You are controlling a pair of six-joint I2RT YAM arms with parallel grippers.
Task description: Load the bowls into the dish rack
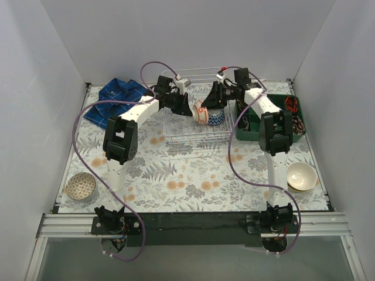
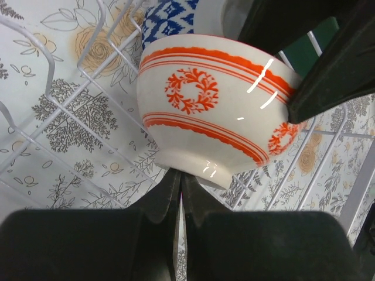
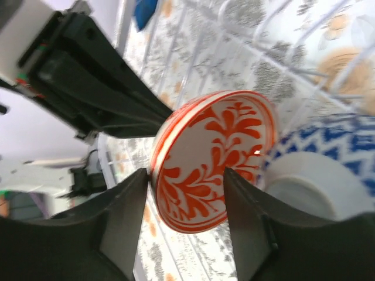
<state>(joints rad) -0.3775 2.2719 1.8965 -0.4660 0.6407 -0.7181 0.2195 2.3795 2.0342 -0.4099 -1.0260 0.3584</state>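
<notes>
My right jaws are open at the rim of the orange-patterned bowl [image 1: 201, 112], tilted over the white dish rack [image 1: 176, 133] on the floral surface [image 1: 176, 175]. My left jaws are closed, tips at its foot. A blue bowl [image 1: 217, 119] lies just beside.

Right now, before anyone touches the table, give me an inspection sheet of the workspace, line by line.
Surface: floral tablecloth, no spills seen.
Job's things: white wire dish rack at the far middle; orange-patterned bowl held tilted over it; blue-patterned bowl beside that, within the rack's outline; cream bowl near right and metal bowl near left, both outside the rack.
Clutter: blue plaid cloth far left; green compartmented tray far right, small items inside.
Grippers: left end effector shut, tips by the orange-patterned bowl's foot; right end effector open at its rim.
Cables: purple cables loop off both arms.
Surroundings: plain walls on three sides.
</notes>
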